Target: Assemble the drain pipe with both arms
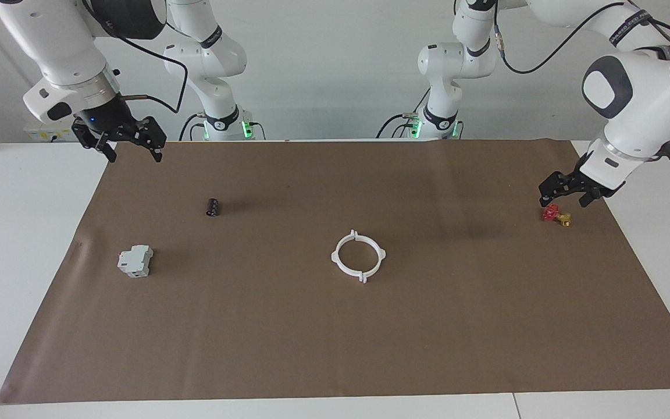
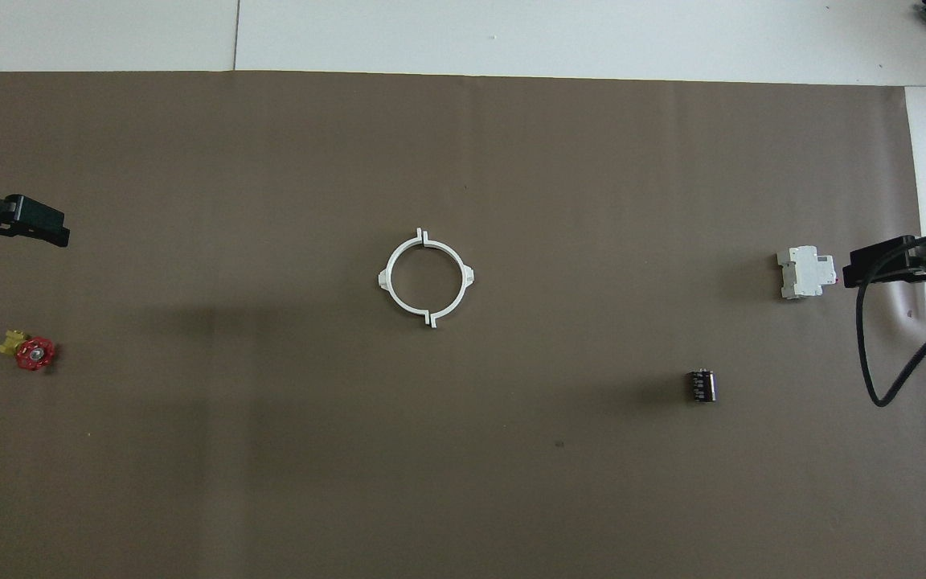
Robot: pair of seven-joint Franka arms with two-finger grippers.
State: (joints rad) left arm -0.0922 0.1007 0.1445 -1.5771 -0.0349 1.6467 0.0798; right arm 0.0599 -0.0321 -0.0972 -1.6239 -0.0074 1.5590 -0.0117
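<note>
The ring is lying assembled mid-bench. The left claw is moving, spread, off to one side of the red valve; the right claw is being held spread, empty.

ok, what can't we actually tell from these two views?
- drain pipe: the two half-rings sit together as one ring, but whether their end tabs are locked or just touching is too small to tell in either view.
- left gripper: off to one side of the red and gold valve; the overhead view cuts off most of it at the frame edge.
- right gripper: open in the facing view; only its tip shows overhead.
- small black cylinder: markings unreadable.
</note>
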